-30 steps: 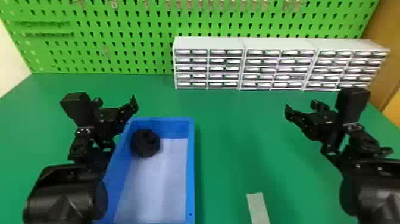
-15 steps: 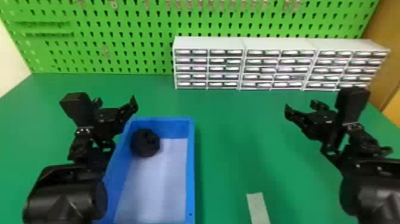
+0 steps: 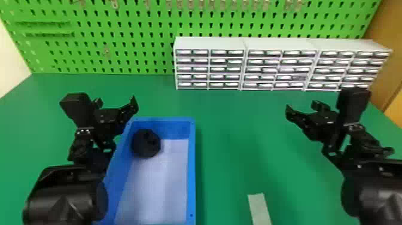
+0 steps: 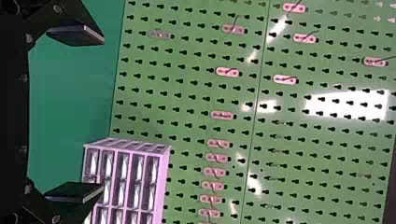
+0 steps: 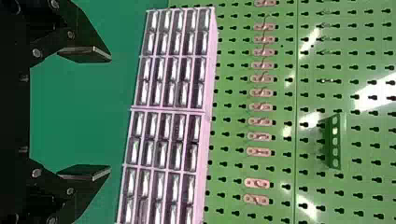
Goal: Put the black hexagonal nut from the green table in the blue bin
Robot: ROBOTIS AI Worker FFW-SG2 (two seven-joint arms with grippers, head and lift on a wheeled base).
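Standing on the green table (image 3: 233,134), white drawers (image 3: 209,68) front a pegboard (image 3: 127,28).

This looks like a workshop or lab bench area, with a green counter (image 3: 236,134), a green pegboard (image 3: 134,36) bearing metal hooks (image 4: 222,115), and 3 white small-drawer cabinets (image 3: 209,45) lined up against it.

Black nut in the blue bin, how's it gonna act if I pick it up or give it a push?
The black nut looks chunky and solid, so it should stay stiff in a grip. Its angular outline suggests sliding more than rolling. It sits in the far left corner of the blue bin, so the walls would probably stop a push that way.
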